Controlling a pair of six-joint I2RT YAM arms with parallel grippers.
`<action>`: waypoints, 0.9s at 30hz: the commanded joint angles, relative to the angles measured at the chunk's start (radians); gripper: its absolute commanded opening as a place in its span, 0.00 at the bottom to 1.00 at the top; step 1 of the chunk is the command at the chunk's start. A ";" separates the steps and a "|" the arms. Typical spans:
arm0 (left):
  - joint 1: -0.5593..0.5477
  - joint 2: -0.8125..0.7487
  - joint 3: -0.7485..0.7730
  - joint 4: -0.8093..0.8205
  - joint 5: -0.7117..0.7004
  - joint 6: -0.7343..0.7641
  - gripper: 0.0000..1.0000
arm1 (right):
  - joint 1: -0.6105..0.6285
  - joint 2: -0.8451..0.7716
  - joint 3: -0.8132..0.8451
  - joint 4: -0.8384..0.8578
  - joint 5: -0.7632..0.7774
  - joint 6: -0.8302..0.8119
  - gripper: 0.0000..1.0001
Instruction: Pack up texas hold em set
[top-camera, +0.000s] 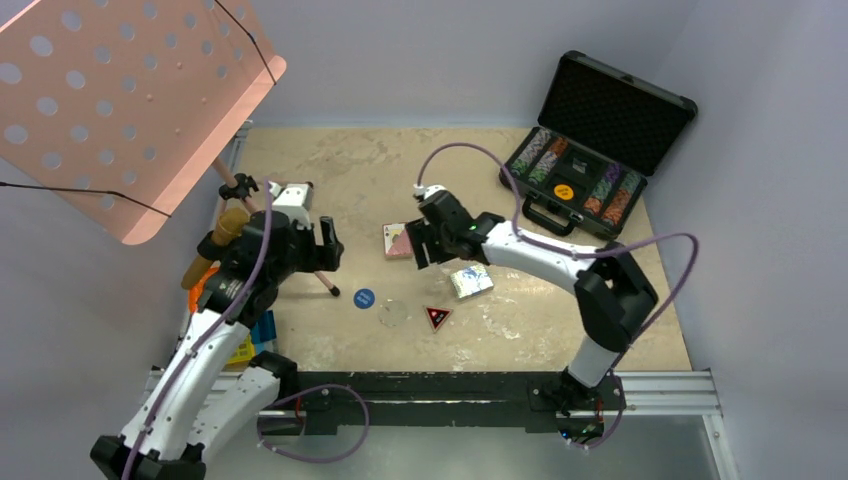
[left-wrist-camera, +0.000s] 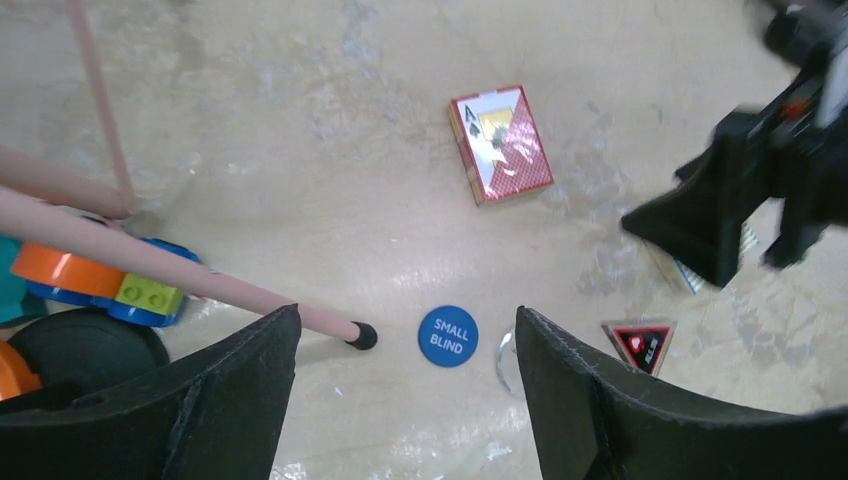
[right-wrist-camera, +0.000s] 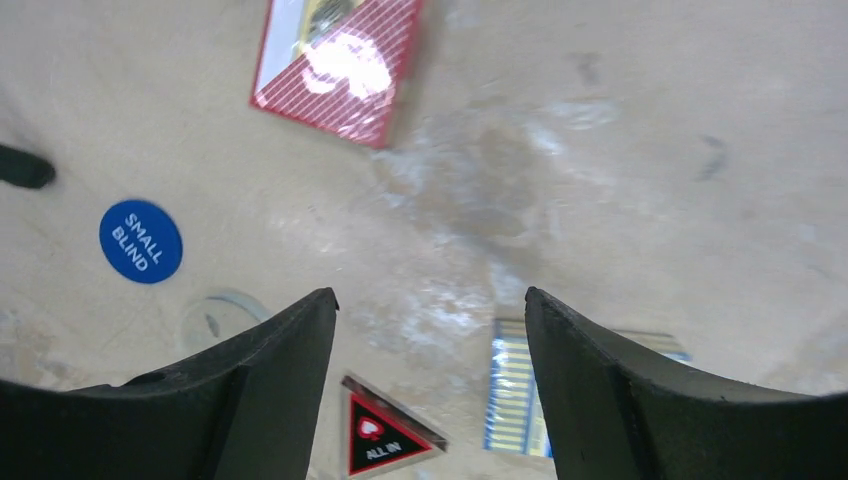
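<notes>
**Two pincers gaping, neither one holding anything**

Both pincers are hanging above the worktop (top-camera: 350, 170) with their jaws parted and nothing between them.

The left pincer (left-wrist-camera: 405, 318) is standing wide and touching nothing. In its wrist view the blue button (left-wrist-camera: 447, 336), reading SMALL BLIND, is lying flat on the worktop below the gap between the fingers. The clear button (left-wrist-camera: 507, 360) is lying just beside it, partly hidden by the finger on the right of that view. The stand leg (left-wrist-camera: 200, 275) is ending just left of the blue button.

The right pincer (right-wrist-camera: 430, 305) is likewise released and empty, hovering over bare worktop between the two decks. The red deck (right-wrist-camera: 335, 60) is lying ahead of it. The blue deck (right-wrist-camera: 515, 385) is lying nearer in, partly hidden behind the finger on the right of that view. The triangle (right-wrist-camera: 385, 440), marked ALL IN, is lying flat near the blue deck, low in that view.

Seen from above, the two pincers are facing each other across the red deck, the right one just beside it.

The case (top-camera: 590, 150) is sitting open at the far right of the worktop with its lid raised, well apart from both pincers. Chips (top-camera: 540, 155) are lying in rows inside it, and the orange button (top-camera: 563, 190) is resting between the rows.
</notes>
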 joint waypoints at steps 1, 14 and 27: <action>-0.089 0.113 0.018 -0.019 0.009 0.030 0.82 | -0.089 -0.164 -0.089 0.106 -0.008 -0.018 0.73; -0.186 0.513 0.029 -0.033 0.096 0.059 0.83 | -0.184 -0.419 -0.316 0.256 -0.075 -0.050 0.73; -0.208 0.728 0.046 -0.049 0.136 0.048 0.79 | -0.217 -0.471 -0.384 0.329 -0.134 -0.069 0.73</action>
